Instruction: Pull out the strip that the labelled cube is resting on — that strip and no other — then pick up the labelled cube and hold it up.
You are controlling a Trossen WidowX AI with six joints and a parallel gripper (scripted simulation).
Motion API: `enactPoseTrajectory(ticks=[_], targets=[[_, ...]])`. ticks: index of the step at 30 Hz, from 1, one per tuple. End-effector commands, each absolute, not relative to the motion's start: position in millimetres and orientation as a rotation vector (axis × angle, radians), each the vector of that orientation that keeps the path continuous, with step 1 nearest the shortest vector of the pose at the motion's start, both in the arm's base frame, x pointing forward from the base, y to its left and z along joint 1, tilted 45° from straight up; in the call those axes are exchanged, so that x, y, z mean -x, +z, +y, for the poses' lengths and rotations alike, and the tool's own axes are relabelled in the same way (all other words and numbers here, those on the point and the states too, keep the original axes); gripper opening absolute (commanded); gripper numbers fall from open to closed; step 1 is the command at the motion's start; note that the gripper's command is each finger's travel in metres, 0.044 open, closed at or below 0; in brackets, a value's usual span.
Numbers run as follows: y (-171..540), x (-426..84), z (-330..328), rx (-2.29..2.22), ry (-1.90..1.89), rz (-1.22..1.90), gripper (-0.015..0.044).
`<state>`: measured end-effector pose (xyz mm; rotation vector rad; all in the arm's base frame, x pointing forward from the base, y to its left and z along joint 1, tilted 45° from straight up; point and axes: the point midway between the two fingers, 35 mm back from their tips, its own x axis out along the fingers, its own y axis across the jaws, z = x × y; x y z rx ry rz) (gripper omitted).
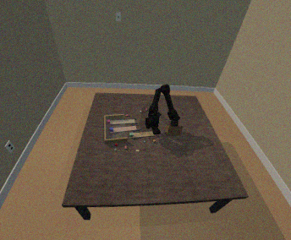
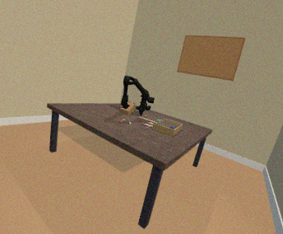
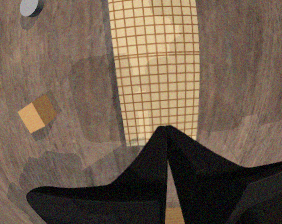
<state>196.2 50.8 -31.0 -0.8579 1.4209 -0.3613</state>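
My gripper is shut, its tips together on or just over the near end of a pale strip with a brown grid. This strip reaches farther out of the tray than the others. A green cube is at its far end, by the tray's open side. A middle strip has a blue cube at its far end. A back strip has a pink cube at its far end. No label is readable on any cube.
The low wooden tray holds the strips' far ends. Several small objects are scattered around. The wrist view shows an orange block and a grey cylinder left of the strip. A wooden block is by the arm's base.
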Motion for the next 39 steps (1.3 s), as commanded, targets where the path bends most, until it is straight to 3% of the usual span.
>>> enactPoseTrajectory(ticks=[1, 3, 20, 39], targets=[[-16, -198, 69, 0.846, -0.360, 1.420, 0.0000], [-16, -198, 69, 0.846, -0.360, 1.420, 0.0000], [-19, -261, 97, 0.859, -0.348, 1.422, 0.0440], [-17, -326, 128, 0.857, -0.348, 1.419, 0.0440]])
